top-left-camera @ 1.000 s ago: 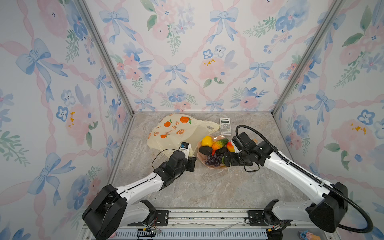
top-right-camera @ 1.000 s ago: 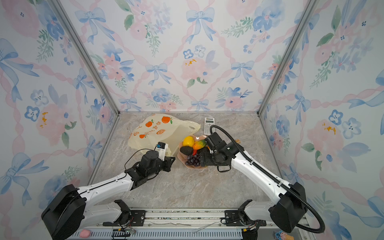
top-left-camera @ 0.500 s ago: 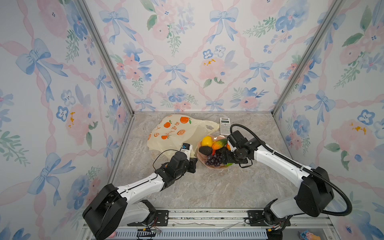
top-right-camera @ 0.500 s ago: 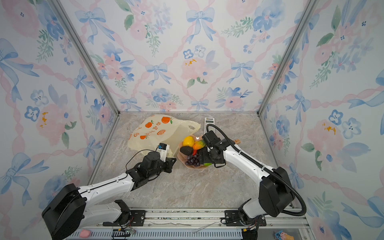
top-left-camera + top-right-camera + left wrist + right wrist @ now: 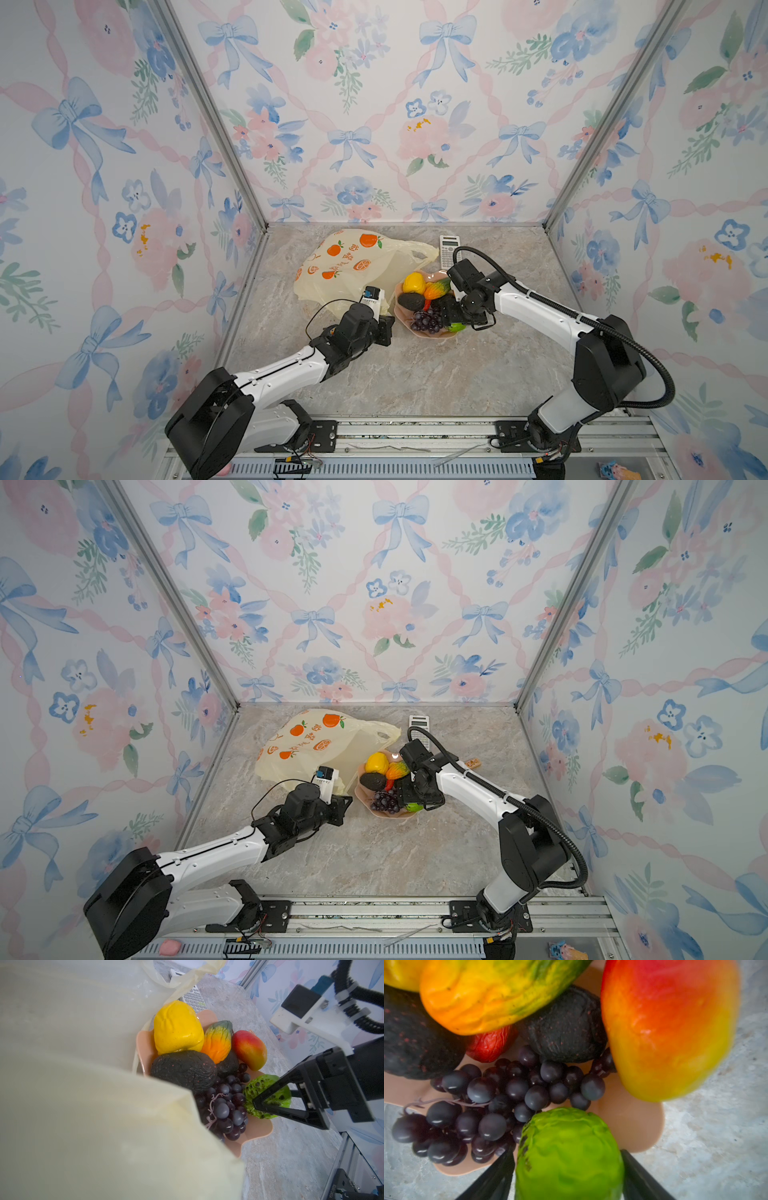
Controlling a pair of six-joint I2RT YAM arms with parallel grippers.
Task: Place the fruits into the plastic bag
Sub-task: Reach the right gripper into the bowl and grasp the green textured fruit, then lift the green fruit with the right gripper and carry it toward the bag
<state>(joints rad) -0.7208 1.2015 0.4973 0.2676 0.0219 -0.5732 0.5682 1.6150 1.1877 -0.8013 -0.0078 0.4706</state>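
Observation:
The fruits lie piled on a pink plate (image 5: 432,336): a yellow one (image 5: 413,282), an orange-green one (image 5: 436,289), an avocado (image 5: 410,301), grapes (image 5: 426,322), a red-yellow one (image 5: 249,1051) and a bright green one (image 5: 569,1147). My right gripper (image 5: 566,1152) is open, one finger close on each side of the green fruit, which rests on the plate's near rim. The plastic bag (image 5: 353,266) lies left of the plate. My left gripper (image 5: 386,326) is shut on its near edge; bag film (image 5: 83,1105) hides the jaws in the left wrist view.
A calculator (image 5: 448,249) lies just behind the plate, beside the tip of a bag handle. A small brown tag (image 5: 473,764) sits behind the right forearm. Patterned walls close in the left, back and right sides of the marble table.
My right gripper has shifted left over the plate and come down around the green fruit, its jaws narrowing. The left arm and the bag have stayed put.

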